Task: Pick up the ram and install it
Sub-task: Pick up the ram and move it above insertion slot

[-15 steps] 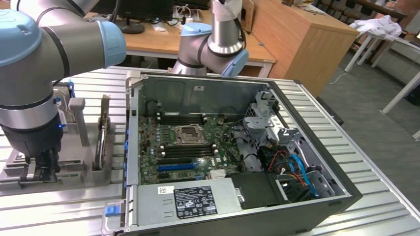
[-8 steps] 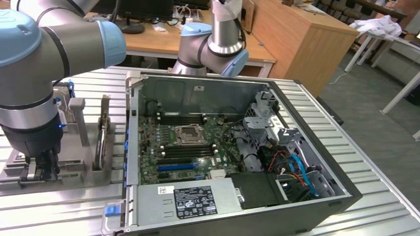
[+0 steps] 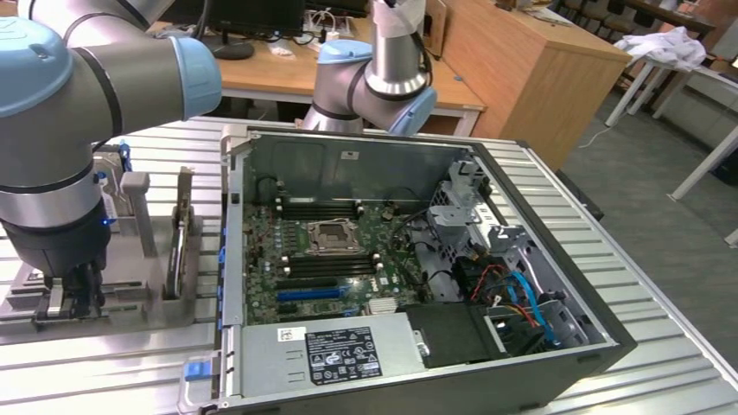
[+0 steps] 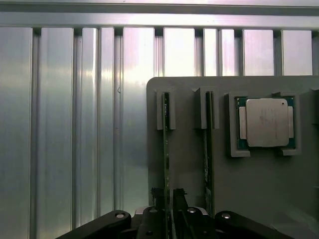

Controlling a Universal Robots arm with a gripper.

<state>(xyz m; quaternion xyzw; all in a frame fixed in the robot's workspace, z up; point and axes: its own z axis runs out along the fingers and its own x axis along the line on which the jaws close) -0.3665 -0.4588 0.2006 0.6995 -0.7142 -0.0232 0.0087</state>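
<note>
At grey holder (image 4: 189, 164), jaws partly closed astride ram (image 4: 166, 144); PSU label (image 3: 342, 354) unreadable.

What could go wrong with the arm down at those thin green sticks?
The gripper is at one ram standing on edge in the grey holder; a skewed pull might bend or jam it. A second stick stands close beside and could get knocked.

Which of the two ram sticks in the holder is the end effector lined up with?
The ram stick farther from the processor; the end effector sits at its middle, while the other stick stands beside the processor.
</note>
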